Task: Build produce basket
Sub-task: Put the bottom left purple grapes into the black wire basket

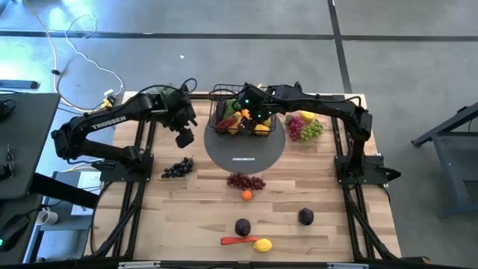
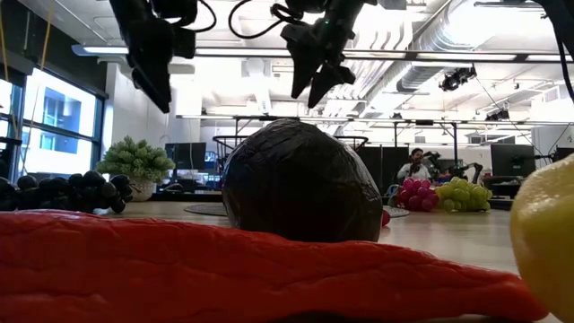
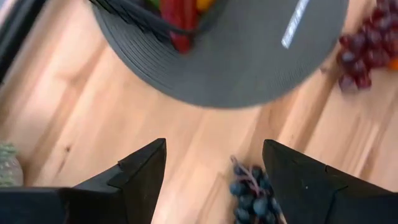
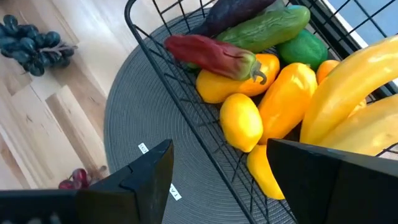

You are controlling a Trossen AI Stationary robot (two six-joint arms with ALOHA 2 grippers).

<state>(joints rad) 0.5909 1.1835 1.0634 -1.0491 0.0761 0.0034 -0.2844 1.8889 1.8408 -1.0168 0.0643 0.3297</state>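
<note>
The black wire basket (image 1: 237,117) stands on a grey round disc (image 1: 245,149) at the table's far middle. It holds produce: a red chilli (image 4: 211,53), a cucumber (image 4: 261,28), a lemon (image 4: 241,121), bananas (image 4: 354,74) and others. My right gripper (image 4: 221,168) hangs open over the basket's near side (image 1: 255,113), touching nothing. My left gripper (image 3: 214,162) hangs open left of the disc (image 1: 184,134), above a bunch of dark grapes (image 3: 252,193) that lies on the table (image 1: 178,168).
Loose on the table are red grapes (image 1: 246,181), an orange (image 1: 246,195), two dark plums (image 1: 243,226) (image 1: 305,217), a red chilli (image 1: 237,240) and a lemon (image 1: 263,245). Red and green grapes (image 1: 305,128) lie right of the disc. A pale-green leafy bunch (image 2: 136,160) stands far left.
</note>
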